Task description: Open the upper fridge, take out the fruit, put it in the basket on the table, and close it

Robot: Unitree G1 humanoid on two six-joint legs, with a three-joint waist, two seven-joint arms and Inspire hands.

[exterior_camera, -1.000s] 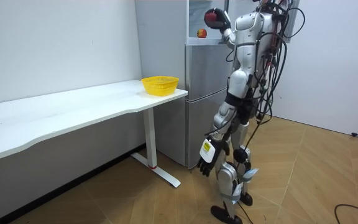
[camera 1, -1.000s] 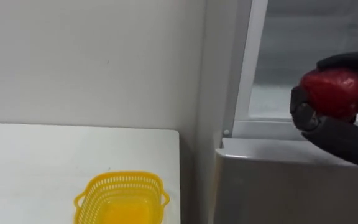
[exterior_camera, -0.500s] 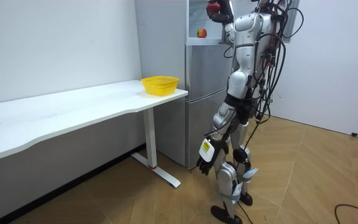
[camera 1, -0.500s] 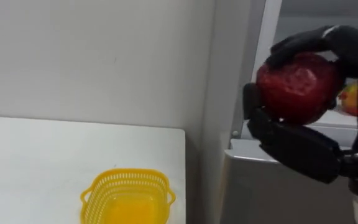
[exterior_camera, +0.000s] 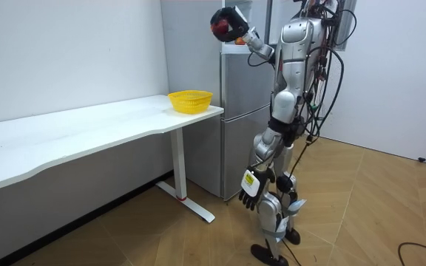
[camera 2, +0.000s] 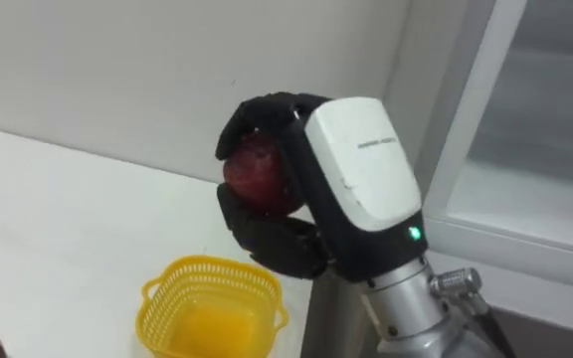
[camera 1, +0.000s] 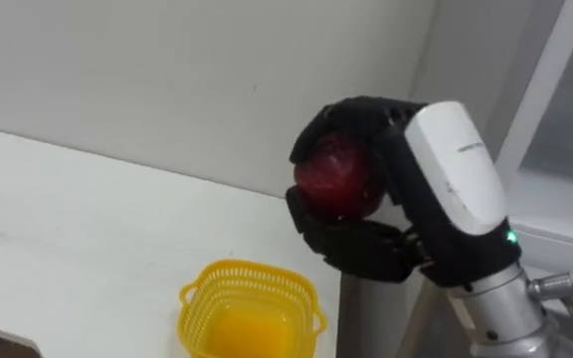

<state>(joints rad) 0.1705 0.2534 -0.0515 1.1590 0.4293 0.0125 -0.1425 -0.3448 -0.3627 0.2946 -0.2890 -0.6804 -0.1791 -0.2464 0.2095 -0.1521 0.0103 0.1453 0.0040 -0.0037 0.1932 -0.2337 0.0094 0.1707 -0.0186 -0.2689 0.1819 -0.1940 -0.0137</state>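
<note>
Clutching a red apple in the right hand, high near the yellow basket. Dangling the left hand low.

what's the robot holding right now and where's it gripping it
A red apple, held by the right hand around its round body, with fingers curled over the top and under the bottom.

Open air lies beneath my right hand and its apple, down to the yellow basket. The wall behind and the fridge at right bound my path.
</note>
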